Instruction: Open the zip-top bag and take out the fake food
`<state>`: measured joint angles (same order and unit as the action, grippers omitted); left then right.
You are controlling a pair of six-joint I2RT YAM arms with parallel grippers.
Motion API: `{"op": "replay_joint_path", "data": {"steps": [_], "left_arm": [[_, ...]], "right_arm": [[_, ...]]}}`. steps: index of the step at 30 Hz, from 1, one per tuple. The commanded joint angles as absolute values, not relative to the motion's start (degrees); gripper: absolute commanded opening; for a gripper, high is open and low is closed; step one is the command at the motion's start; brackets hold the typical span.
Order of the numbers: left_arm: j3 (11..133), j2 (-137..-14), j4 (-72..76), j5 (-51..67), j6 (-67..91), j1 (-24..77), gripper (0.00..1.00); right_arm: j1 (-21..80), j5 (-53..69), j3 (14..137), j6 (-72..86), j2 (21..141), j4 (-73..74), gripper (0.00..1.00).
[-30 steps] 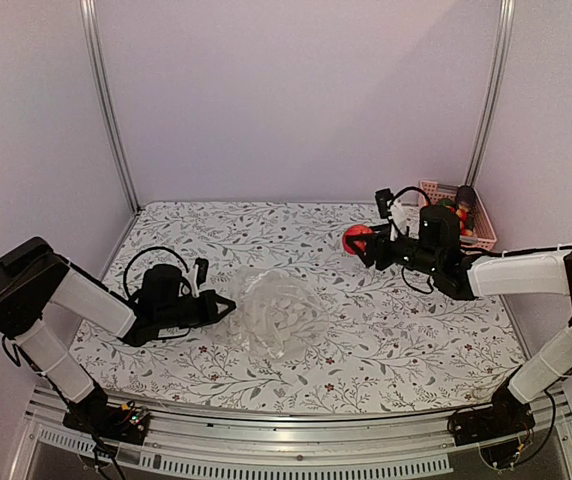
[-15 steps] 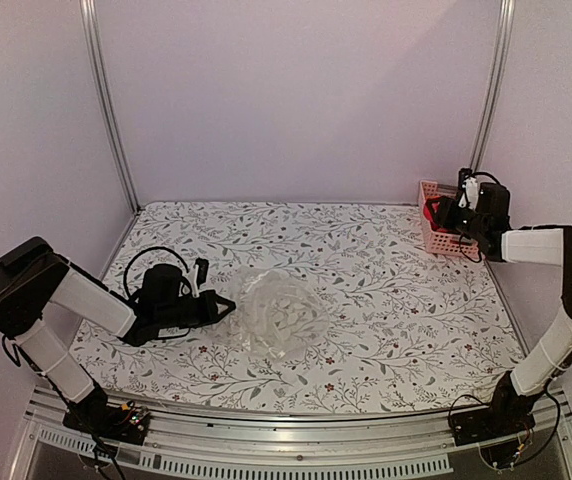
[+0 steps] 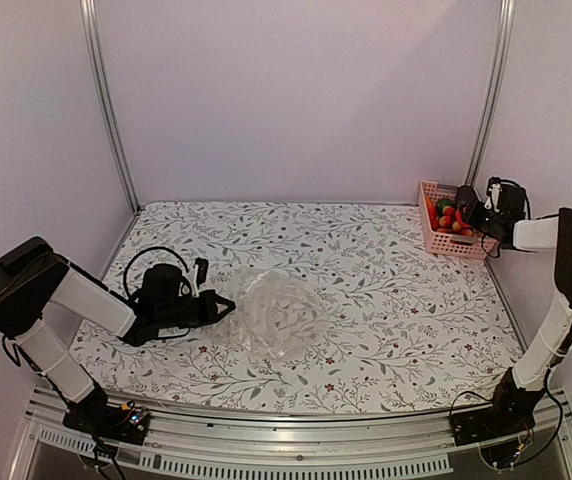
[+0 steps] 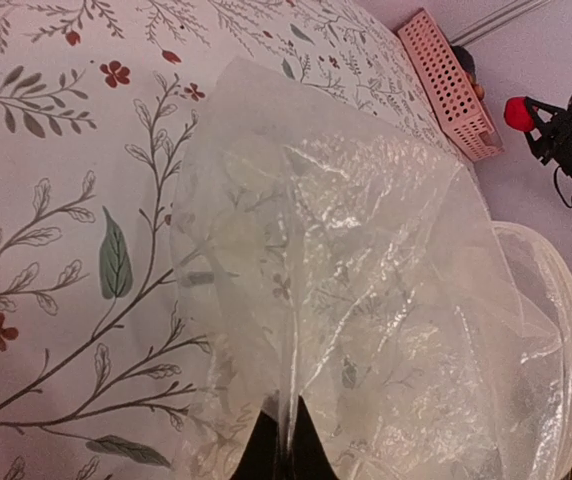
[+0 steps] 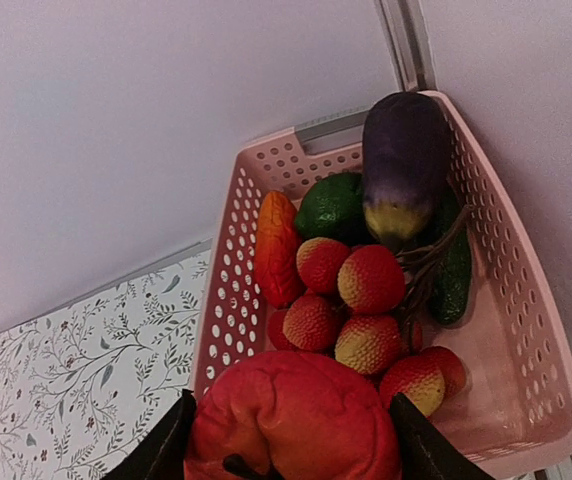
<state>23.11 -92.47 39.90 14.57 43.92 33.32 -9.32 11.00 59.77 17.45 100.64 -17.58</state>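
Observation:
The clear crinkly zip-top bag [image 3: 281,312] lies crumpled on the floral table, left of centre. My left gripper [image 3: 228,305] is shut on its near edge. In the left wrist view the black fingertips [image 4: 284,450] pinch a fold of the bag [image 4: 366,260], and no food shows through the plastic. My right gripper [image 3: 469,208] hovers over the pink basket [image 3: 453,246] at the back right. In the right wrist view its jaws [image 5: 288,432] are closed on a large lumpy red piece of fake food [image 5: 296,410], held just above the basket rim [image 5: 228,250].
The basket holds several fake pieces: red-yellow bumpy fruits [image 5: 371,280], an orange one [image 5: 276,245], a dark green one [image 5: 331,205] and a purple eggplant [image 5: 406,150]. Enclosure walls and metal posts [image 3: 486,100] stand close behind the basket.
My right arm has swung from the middle right of the table to the back-right corner, carrying the red piece over the basket. The left arm and bag have stayed still.

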Motion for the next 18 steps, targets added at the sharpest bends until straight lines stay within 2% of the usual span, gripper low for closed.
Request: {"op": "replay_joint_path", "data": {"steps": [1,10,18], "left_arm": [[22.94,-92.36,39.42,14.82,42.87,32.39,0.00],[23.12,-92.66,39.42,15.25,43.06,32.28,0.00],[23.37,-92.82,39.20,15.29,43.13,32.24,0.00]], "right_arm": [[-12.01,8.30,62.10,18.28,103.00,-14.80,0.57],[-13.61,2.68,66.96,16.69,107.37,-12.85,0.60],[-13.58,1.47,69.68,15.64,109.88,-10.44,0.74]]}}
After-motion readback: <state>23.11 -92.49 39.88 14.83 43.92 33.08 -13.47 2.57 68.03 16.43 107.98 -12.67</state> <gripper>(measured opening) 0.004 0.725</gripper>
